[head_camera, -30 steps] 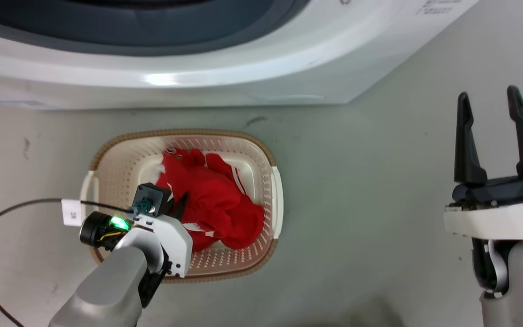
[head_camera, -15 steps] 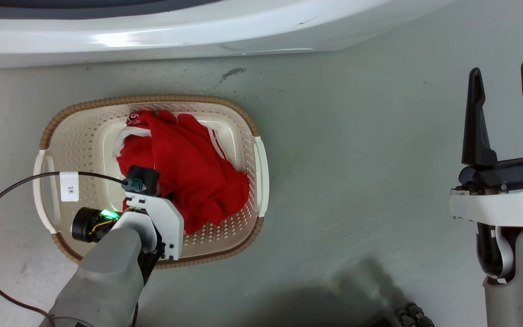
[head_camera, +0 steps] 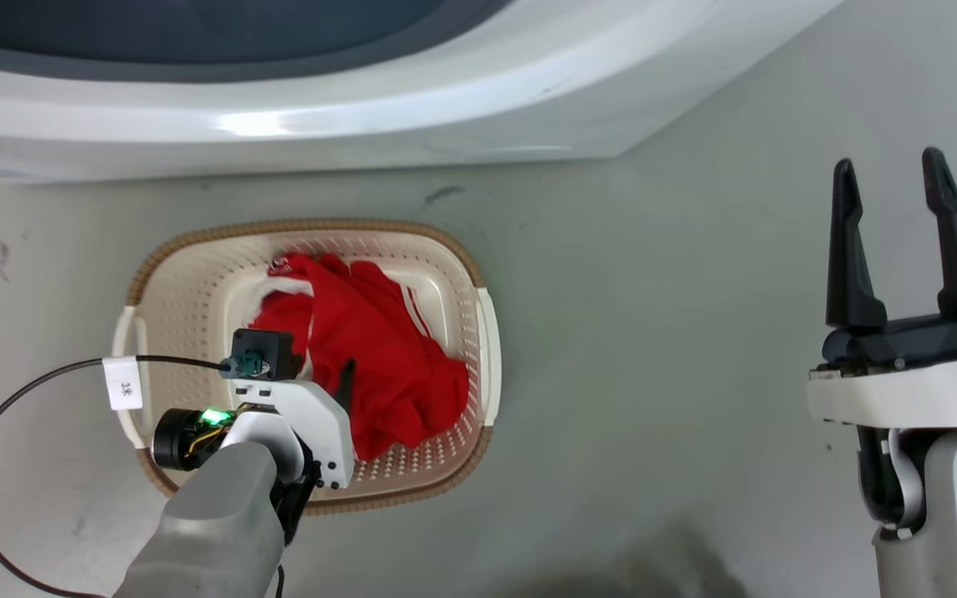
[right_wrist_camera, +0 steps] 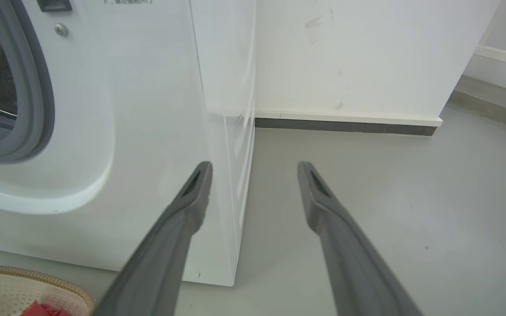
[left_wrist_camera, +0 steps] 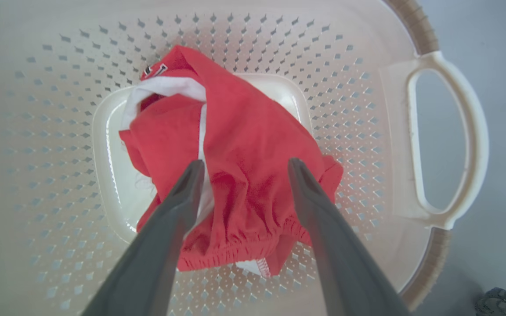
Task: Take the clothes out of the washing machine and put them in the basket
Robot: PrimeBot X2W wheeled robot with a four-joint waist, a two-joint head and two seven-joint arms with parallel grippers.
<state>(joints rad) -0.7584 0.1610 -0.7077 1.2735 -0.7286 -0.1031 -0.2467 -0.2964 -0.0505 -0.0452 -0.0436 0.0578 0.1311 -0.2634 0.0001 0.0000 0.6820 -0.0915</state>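
Red clothes [head_camera: 370,349] with white trim lie bunched in the cream basket [head_camera: 196,291] on the floor, in front of the white washing machine [head_camera: 296,124]. In the left wrist view the clothes [left_wrist_camera: 240,158] rest on the basket's floor [left_wrist_camera: 59,131], and my left gripper [left_wrist_camera: 244,164] hangs open just above them with nothing between its fingers. In the head view one dark finger [head_camera: 345,382] of it shows over the basket. Off to the right, above bare floor, my right gripper [head_camera: 890,170] stands open and holds nothing. The right wrist view has it [right_wrist_camera: 253,166] pointing at the washing machine's [right_wrist_camera: 147,131] right front corner.
A black cable [head_camera: 22,390] with a white tag loops from the left wrist over the basket's left handle. A white wall with a dark skirting strip [right_wrist_camera: 345,127] stands behind grey floor to the right of the washer. A corner of the basket [right_wrist_camera: 24,285] shows low left there.
The head camera has swung down and back up, shifting the whole picture. My left gripper has stayed above the basket, and the clothes lie a little more spread out. The right gripper holds its pose.
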